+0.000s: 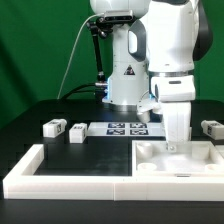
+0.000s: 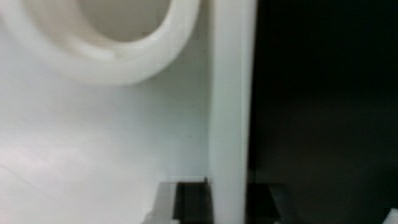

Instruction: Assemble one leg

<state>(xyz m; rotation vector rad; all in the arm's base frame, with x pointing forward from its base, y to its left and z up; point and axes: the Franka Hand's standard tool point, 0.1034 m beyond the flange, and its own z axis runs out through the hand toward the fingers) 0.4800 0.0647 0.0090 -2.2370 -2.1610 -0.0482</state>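
My gripper point(image 1: 175, 142) is down at the far rim of the large white square part point(image 1: 195, 162), at the exterior view's right. In the wrist view, my two dark fingertips point(image 2: 191, 205) stand on either side of the part's upright white wall point(image 2: 228, 120), pressed against it. My gripper point(image 2: 226, 206) is shut on that wall. Beside the wall the part's floor shows a round socket point(image 2: 107, 30). Two legs, small white tagged blocks point(image 1: 54, 127) point(image 1: 76, 131), lie on the table at the left. A third leg point(image 1: 211, 128) lies at the far right. None is held.
The marker board point(image 1: 128, 128) lies flat in front of the robot base. The long white L-shaped rail point(image 1: 40, 172) runs along the front left and touches the square part's front edge. The table is black, with a green backdrop behind.
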